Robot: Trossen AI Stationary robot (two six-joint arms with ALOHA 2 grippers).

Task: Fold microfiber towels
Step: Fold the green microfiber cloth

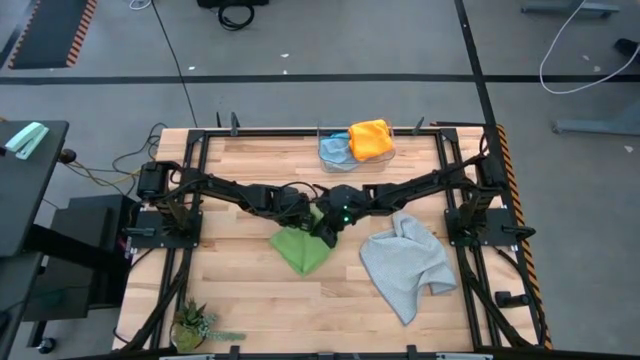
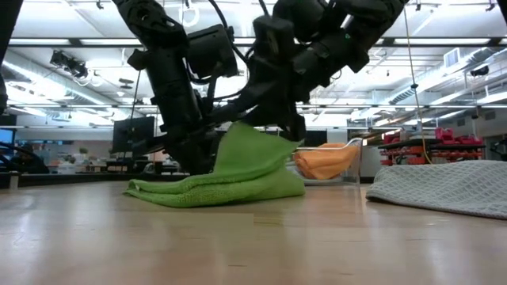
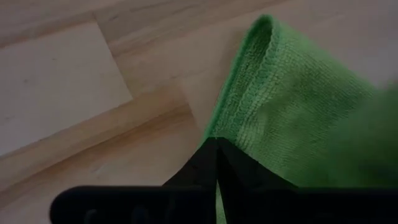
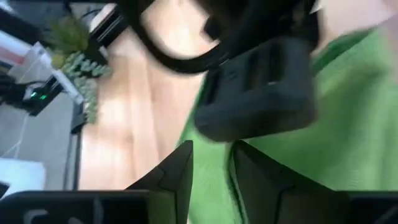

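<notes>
The left gripper (image 3: 216, 163) is clenched on the green towel's (image 1: 303, 250) edge; the right gripper (image 4: 211, 171) stands released just above the cloth, its fingers straddling the cloth. If the left lets go early, the raised fold could flop open, since the towel spreads outward from both jaws.

green towel (image 1: 303, 250): doubled over, mid-table, one edge raised | grey towel (image 1: 405, 263): rumpled, flat, right of green | yellow towel (image 1: 371, 138) and blue towel (image 1: 336, 148): bunched together, behind green
</notes>
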